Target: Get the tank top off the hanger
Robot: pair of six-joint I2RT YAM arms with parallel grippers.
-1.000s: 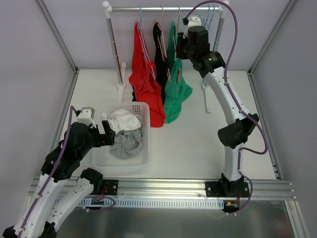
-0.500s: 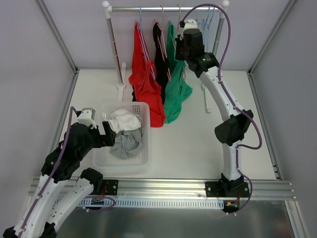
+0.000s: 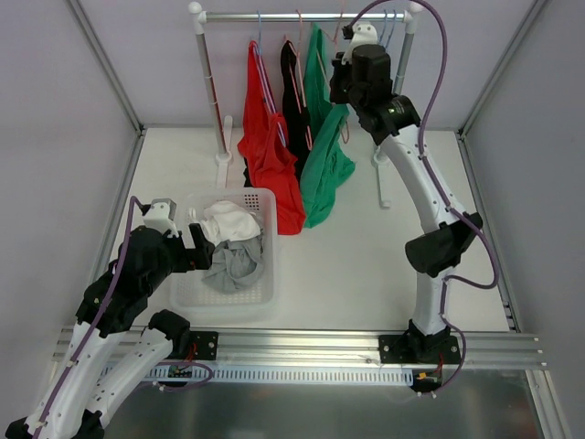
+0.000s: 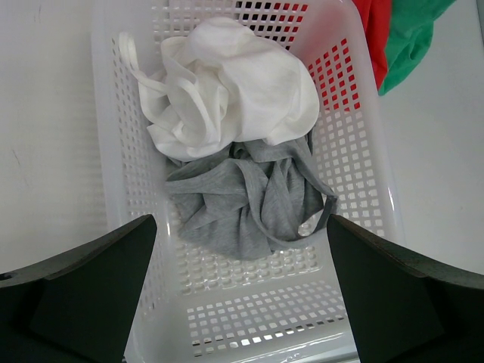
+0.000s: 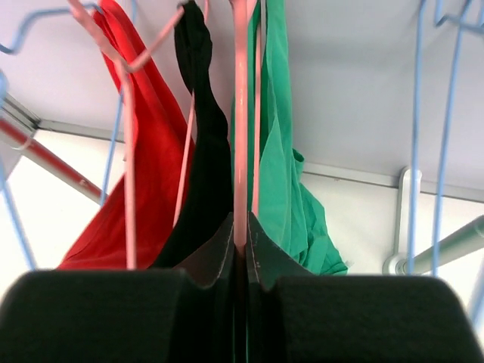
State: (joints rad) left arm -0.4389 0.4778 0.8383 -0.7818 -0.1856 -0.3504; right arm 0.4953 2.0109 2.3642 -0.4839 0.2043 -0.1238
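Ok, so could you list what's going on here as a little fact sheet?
Rack: red tank top, black tank top and green tank top hanging side by side
Right gripper: shut on pink hanger, up at the rack
Basket: white garment and gray garment inside
Left gripper: open, above the basket

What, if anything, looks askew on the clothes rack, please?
The green top hangs lopsided: one strap stretched up toward the rail, its body bunched low. The right gripper is shut on a pink hanger beside it. Nothing else stands out.
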